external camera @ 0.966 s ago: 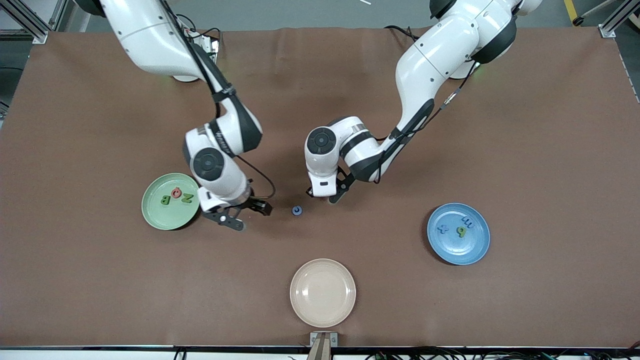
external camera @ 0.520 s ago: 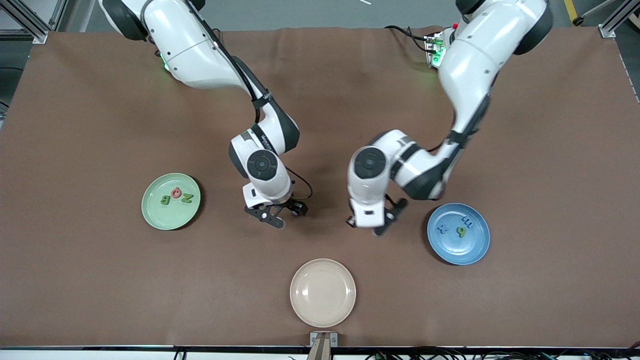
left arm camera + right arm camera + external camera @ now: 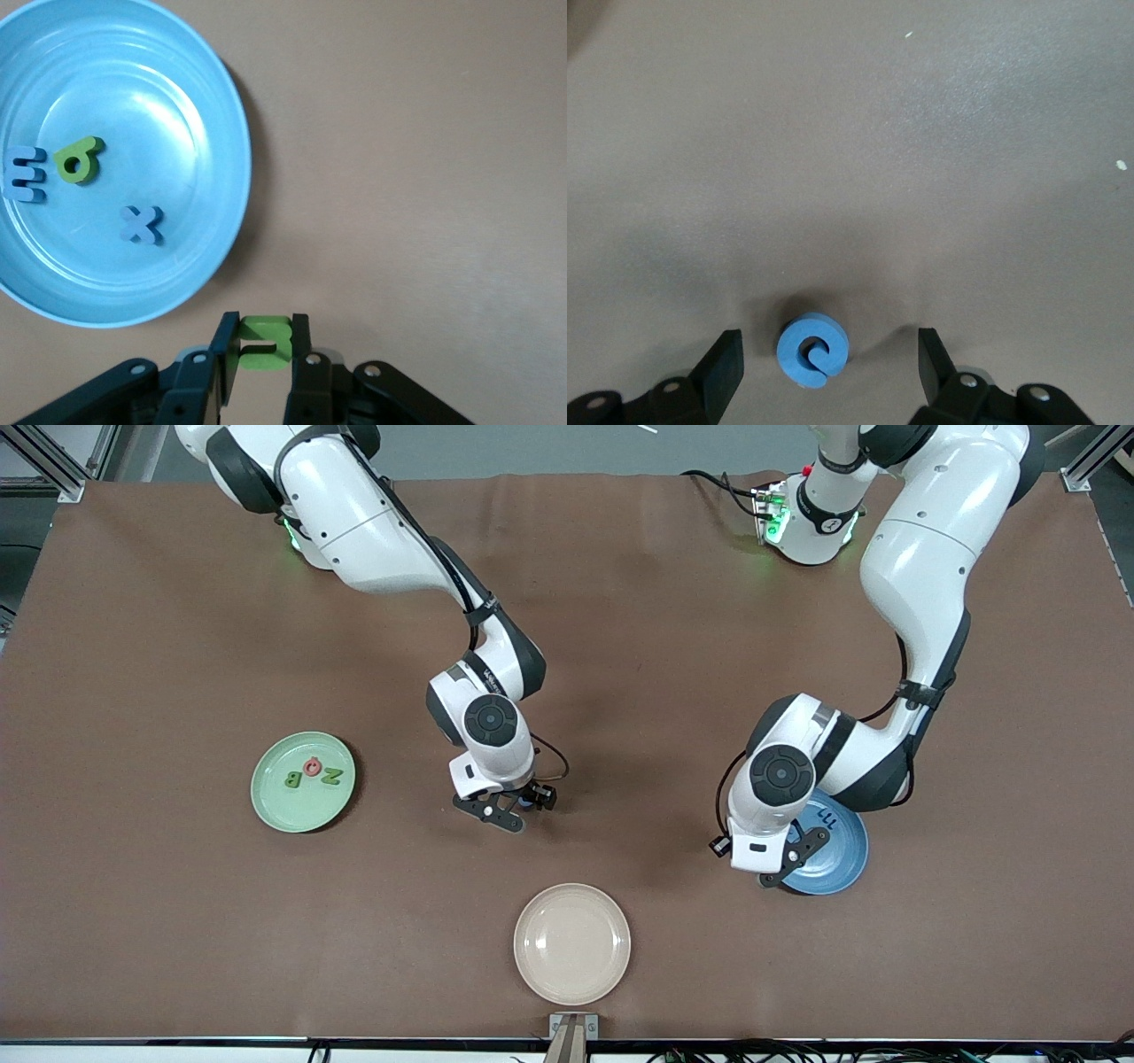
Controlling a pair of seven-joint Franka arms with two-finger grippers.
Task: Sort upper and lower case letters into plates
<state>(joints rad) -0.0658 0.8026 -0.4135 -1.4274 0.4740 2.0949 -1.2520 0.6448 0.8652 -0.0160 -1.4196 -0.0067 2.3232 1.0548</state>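
Carrying a small flat green toy letter (image 3: 264,342) pinched between its fingers, the left gripper (image 3: 784,861) hangs over the table just beside the round blue plastic plate (image 3: 842,859), at the plate's edge on the side toward the right arm. In the left wrist view the plate already holds three letters: a blue m (image 3: 25,174), a green g (image 3: 78,159) and a blue x (image 3: 142,224). To finish this step well, the left gripper looks to need to travel in over the bare part of the dish, clear of those three, and come low before letting go, since so light a piece could bounce off the shallow rim.

Over at the middle of the table, the right gripper (image 3: 507,808) sits low with its fingers spread wide on either side of a small blue ring-shaped letter (image 3: 811,349), which lies flat on the cloth. Centring the ring between the pads before closing would likely stop it skidding away.

Three capitals, green N (image 3: 330,776), green B (image 3: 292,779) and a red ring (image 3: 312,765), rest in the pale green round plate (image 3: 275,808) toward the right arm's end. A cream-beige plate (image 3: 571,973) sits nearest the front camera with nothing in it. Brown cloth covers the table (image 3: 177,921), and a grey floor with metal frame posts shows past its edge by the robots' bases.
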